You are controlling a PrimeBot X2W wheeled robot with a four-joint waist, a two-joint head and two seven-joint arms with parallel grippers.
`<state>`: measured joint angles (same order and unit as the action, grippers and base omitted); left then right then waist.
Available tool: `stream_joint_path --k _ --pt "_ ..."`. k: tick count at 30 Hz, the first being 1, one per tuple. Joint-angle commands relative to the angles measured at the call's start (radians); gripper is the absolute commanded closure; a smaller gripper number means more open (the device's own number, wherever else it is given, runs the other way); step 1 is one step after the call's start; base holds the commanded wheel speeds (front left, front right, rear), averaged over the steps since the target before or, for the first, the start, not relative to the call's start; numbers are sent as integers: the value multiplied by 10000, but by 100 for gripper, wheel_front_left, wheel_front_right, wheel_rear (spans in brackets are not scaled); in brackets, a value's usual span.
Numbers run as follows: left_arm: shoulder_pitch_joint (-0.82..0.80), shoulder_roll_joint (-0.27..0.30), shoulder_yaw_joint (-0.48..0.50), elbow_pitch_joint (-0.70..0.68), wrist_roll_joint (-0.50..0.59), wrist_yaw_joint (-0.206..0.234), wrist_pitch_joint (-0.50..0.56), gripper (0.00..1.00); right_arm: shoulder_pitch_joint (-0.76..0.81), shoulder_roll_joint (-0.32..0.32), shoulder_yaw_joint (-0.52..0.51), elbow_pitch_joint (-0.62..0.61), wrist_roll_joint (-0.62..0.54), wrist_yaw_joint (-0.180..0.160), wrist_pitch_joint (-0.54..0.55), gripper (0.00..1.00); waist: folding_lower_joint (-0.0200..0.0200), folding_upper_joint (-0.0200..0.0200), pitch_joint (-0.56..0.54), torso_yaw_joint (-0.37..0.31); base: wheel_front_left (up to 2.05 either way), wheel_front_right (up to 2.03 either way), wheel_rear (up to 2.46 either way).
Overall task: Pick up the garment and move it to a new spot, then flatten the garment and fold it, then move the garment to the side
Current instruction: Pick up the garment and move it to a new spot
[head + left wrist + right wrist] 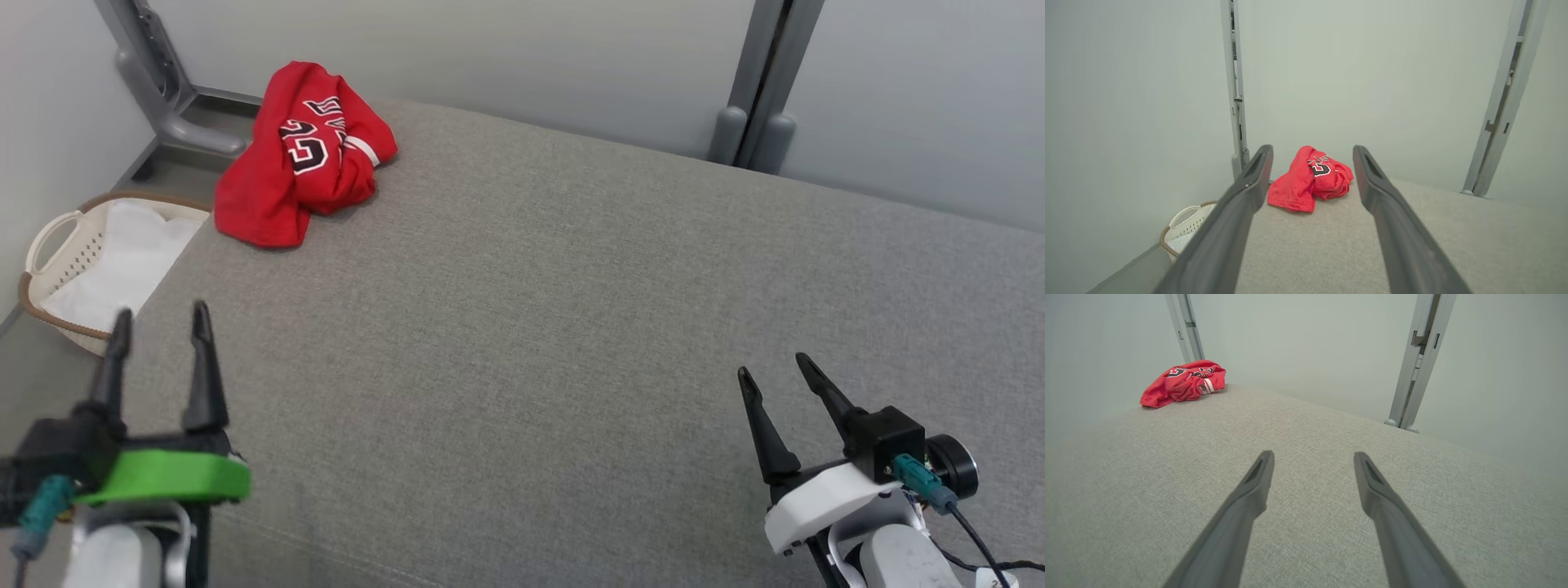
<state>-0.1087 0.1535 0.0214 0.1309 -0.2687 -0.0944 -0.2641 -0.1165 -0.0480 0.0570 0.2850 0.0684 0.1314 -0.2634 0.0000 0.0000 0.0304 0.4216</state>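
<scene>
The garment (304, 155) is a red jersey with black and white lettering, crumpled in a heap at the far left corner of the grey fabric surface (571, 327). It also lies ahead between my left fingers in the left wrist view (1310, 179) and at the far left in the right wrist view (1182, 381). My left gripper (161, 314) stands open at the lower left, well short of the garment, nothing between its fingers. My right gripper (771, 363) is open at the lower right, far from the garment, holding nothing.
A white laundry basket (49, 245) with a brown rim sits on the floor off the surface's left edge, with white cloth in it. Grey metal frame posts (759, 82) stand behind the surface against pale walls. A post foot (175, 122) stands by the garment.
</scene>
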Motion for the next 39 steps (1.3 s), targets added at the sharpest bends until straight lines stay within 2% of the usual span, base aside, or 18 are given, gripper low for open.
stream_joint_path --k 1,8,12,14,22,30,36,39 --pt "-561 337 142 -94 124 -46 0 0 -184 -48 -25 -63 -153 -13 -19 0 0 0 517 -467 0 0 0" --pt "-3491 1834 722 -18 -96 -151 699 0 -820 -46 39 -235 -704 -13 -14 0 0 0 1543 -1338 0 0 0" --pt "-5216 2369 776 1040 -725 -276 1338 0 -1206 -51 140 -414 -957 -15 89 0 0 0 2293 -1877 0 0 0" --pt "-5858 2733 647 1668 -661 -278 1492 0 -1411 -45 237 -541 -1076 -13 172 0 0 0 2690 -2139 0 0 0" --pt "-7783 3057 301 4283 -805 -329 1625 0 -1943 -43 365 -1227 -1542 -13 424 0 0 0 4181 -2780 0 0 0" --pt "-8503 2868 -137 6612 -982 -353 1652 0 -2091 -45 393 -2120 -1851 -13 661 0 0 0 5121 -3012 0 0 0" --pt "-8781 2774 -698 7767 -1291 -366 1837 0 -1947 -36 83 -2869 -2059 -13 857 0 0 0 5557 -3035 0 0 0" --pt "-8943 2970 -872 8189 -1424 -365 1830 0 -1872 -40 37 -3137 -2181 -13 986 0 0 0 5714 -3098 0 0 0"
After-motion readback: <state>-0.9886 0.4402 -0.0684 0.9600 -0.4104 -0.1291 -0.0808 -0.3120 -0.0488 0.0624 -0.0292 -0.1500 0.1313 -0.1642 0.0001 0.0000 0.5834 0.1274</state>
